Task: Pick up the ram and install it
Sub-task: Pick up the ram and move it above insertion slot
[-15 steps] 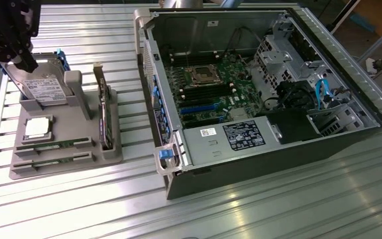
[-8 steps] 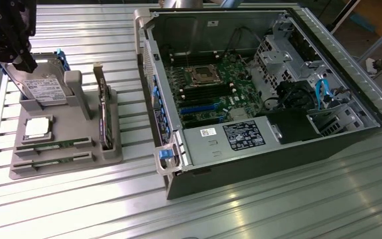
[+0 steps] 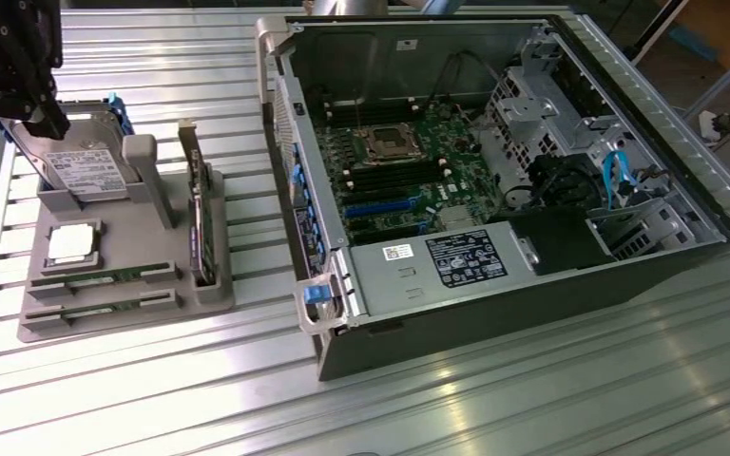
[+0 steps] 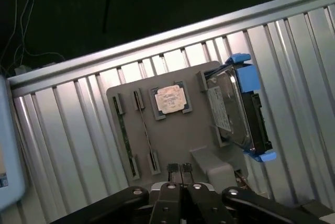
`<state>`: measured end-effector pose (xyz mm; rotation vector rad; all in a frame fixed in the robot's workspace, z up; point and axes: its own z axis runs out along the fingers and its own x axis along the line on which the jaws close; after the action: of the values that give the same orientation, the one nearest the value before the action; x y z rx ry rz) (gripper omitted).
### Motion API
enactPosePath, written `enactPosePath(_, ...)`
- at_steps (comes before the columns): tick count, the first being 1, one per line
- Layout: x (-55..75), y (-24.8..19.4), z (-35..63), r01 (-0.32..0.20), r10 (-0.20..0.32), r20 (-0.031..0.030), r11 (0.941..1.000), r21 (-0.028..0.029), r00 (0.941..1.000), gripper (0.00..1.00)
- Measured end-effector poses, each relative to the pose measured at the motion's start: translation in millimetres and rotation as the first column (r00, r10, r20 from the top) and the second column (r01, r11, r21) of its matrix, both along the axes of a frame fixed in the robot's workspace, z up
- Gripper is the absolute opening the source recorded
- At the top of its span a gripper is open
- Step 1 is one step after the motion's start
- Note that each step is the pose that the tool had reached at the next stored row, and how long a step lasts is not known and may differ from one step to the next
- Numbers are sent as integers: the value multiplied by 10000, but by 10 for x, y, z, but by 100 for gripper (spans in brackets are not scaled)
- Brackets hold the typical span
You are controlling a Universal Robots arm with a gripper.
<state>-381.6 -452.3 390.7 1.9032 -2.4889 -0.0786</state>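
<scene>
**Single arm over the ribbed aluminium desk [image 3: 530, 399].** The black fingers [image 4: 172, 171] are pressed together and grasp nothing. They hang above the grey moulded holder [image 4: 178, 135], which sits near the desk's edge at the exterior view's left. The ram [image 3: 99, 276], a long narrow green circuit-board stick, stands in a slot along the holder's edge farthest from the silver hard drive in its blue bracket [image 3: 86, 171]. A second like stick [image 3: 99, 305] lies parallel just beside it. The square silver processor chip [image 3: 71, 242] rests between drive and ram. The open black computer case [image 3: 467, 332], its green motherboard [image 3: 403, 180] exposed, occupies the desk's middle. Judged progress: nothing done yet; pickup and installation both remain.
</scene>
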Motion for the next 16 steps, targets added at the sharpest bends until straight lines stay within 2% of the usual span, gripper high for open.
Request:
enactPosePath(5,0,0,0,-804,804,0,9968,0,9968,11)
enactPosePath(7,0,0,-1,-1343,1343,0,9909,0,9909,11)
enactPosePath(9,0,0,-1,-2042,2042,0,9789,0,9789,11)
enactPosePath(11,0,0,-2,-2420,2420,1,9703,0,9703,11)
enactPosePath(12,0,0,-2,-2676,2676,0,9635,-1,9635,11)
enactPosePath(13,0,0,-2,-3000,3000,0,9539,0,9539,11)
enactPosePath(16,0,0,-5,-4092,4092,1,9125,0,9125,11)
